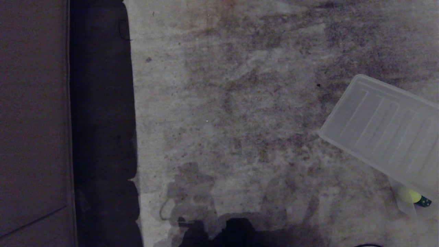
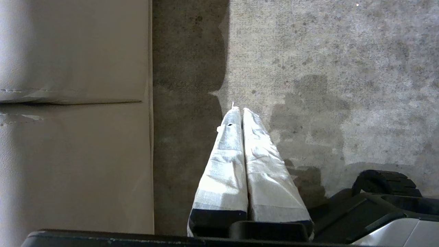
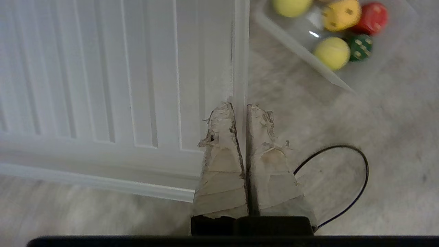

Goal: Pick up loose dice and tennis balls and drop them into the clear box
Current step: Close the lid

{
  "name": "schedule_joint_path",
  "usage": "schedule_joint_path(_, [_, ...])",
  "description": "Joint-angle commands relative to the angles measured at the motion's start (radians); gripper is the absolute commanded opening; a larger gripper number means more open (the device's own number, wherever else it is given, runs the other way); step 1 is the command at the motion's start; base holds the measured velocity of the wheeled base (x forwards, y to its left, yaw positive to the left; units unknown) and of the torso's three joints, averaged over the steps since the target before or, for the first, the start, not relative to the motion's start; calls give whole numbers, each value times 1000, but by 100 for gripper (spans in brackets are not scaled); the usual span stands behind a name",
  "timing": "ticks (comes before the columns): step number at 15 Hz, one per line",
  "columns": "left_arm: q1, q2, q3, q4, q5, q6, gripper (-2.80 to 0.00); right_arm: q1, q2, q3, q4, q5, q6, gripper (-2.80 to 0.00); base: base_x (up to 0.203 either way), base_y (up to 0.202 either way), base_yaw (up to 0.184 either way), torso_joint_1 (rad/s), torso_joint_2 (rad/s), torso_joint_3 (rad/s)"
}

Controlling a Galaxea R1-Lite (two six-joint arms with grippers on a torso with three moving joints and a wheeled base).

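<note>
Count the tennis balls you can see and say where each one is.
2, both in the clear box: one ball beside the green die, the other ball at the picture's edge near the yellow die. More may be out of frame.

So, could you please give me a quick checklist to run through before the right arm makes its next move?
1. Right gripper free to grasp: not ok, shut on the ribbed lid's edge.
2. Left gripper out of the way: ok, shut, over bare floor beside the sofa.
3. Clear box reachable: ok, open-topped, beside the lid.
4. Box contents: ok, two tennis balls, plus yellow, red and green dice inside.
5. Loose dice or balls left on the floor: cannot tell, none in view.
6. Black cable near the right gripper: not ok, possible snag.
</note>
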Motion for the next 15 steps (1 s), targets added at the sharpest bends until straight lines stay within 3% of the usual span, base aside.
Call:
schedule_joint_path(1, [0,2,2,0,1,0,-280,-88,336,-22,-137,-4,52,-280,0,0,0,0,0,0])
schedule_joint_path(4, [0,2,2,0,1,0,-280,-230,609,-110,-276,43,175,-280,0,0,0,0,0,0])
schedule_joint_path(7, [0,2,2,0,1,0,-280,-496,772,-257,-324,290,302,-280,0,0,0,0,0,0])
schedule_joint_path(9, [0,2,2,0,1,0,-280,-615,864,-307,-339,444,353,-280,0,0,0,0,0,0])
schedule_joint_path(11, [0,2,2,0,1,0,-280,-712,913,-322,-353,631,354,-280,0,0,0,0,0,0])
schedule_joint_path(15, [0,2,2,0,0,0,-280,-873,1088,-350,-415,896,178,-280,0,0,0,0,0,0])
